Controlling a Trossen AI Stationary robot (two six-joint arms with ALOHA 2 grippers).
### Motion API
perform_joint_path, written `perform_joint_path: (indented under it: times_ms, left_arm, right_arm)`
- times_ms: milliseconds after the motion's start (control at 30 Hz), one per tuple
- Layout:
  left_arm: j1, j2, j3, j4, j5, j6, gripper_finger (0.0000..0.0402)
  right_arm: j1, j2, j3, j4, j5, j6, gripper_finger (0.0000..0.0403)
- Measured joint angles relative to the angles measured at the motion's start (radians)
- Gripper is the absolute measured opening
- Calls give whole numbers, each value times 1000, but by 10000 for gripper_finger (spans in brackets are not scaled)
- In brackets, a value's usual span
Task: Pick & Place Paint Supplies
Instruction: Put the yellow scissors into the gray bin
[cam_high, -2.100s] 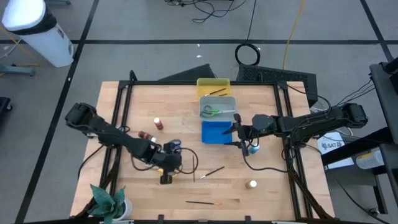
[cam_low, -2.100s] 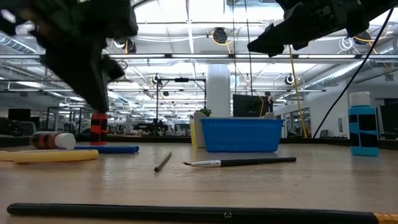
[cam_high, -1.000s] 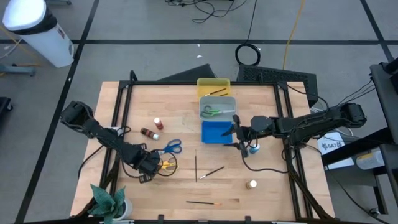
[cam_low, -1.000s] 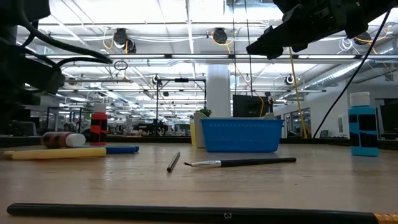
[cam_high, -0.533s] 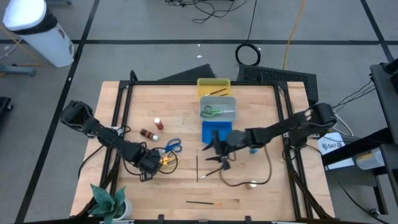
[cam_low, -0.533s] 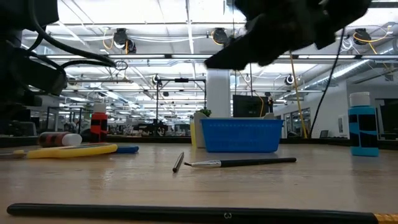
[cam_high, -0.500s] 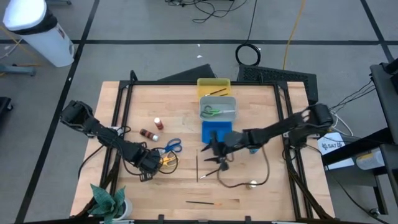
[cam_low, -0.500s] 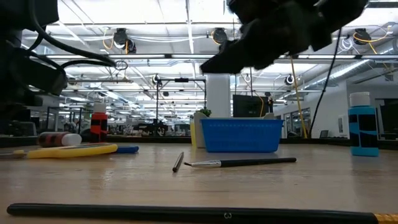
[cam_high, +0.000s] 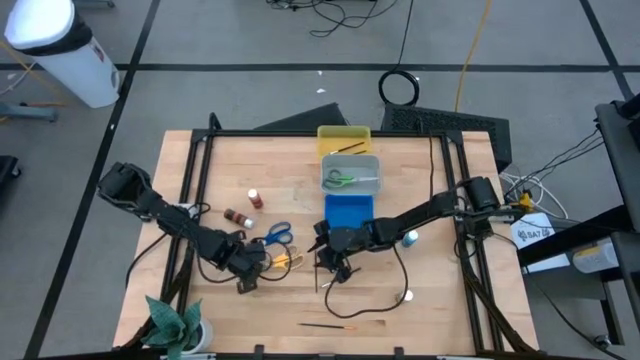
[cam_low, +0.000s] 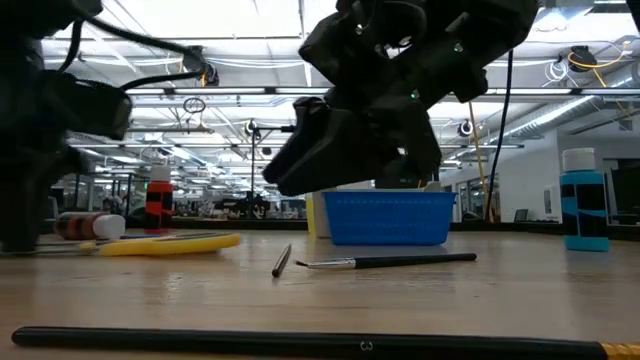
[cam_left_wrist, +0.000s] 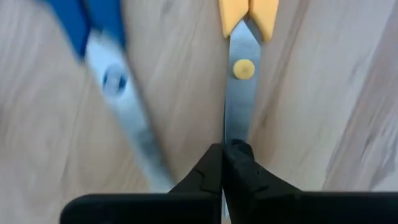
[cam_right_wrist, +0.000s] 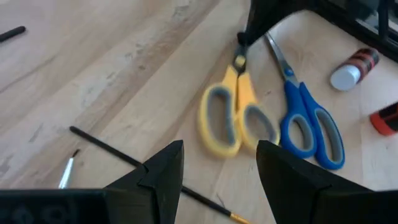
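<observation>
I judge we're early: only the green scissors (cam_high: 342, 180) and two brushes (cam_high: 347, 147) sit in trays. My left gripper (cam_high: 256, 271) has its jaws clamped on the yellow scissors (cam_high: 281, 261) blade, low on the counter (cam_high: 430, 310); my right gripper (cam_high: 326, 262) hovers beside, jaws apart.
</observation>
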Motion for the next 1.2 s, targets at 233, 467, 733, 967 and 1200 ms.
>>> perform_joint_path:
  times_ms: [233,467,733,967,1200]
  left_arm:
    - [30,39,-1,253,-56,107,8]
    - [91,168,8,399,43,130,17]
    - [111,194,6,488,86,153,8]
    - [115,194,6,486,95,174,6]
    - [114,194,6,487,95,178,17]
  right_arm:
    - [-3,7,3,-20,1,-16,187]
    - [-1,7,2,-79,-3,62,187]
    - [24,-23,1,-230,-1,248,187]
    - [71,-47,1,-274,0,278,187]
    - [66,-10,-3,-300,-5,306,187]
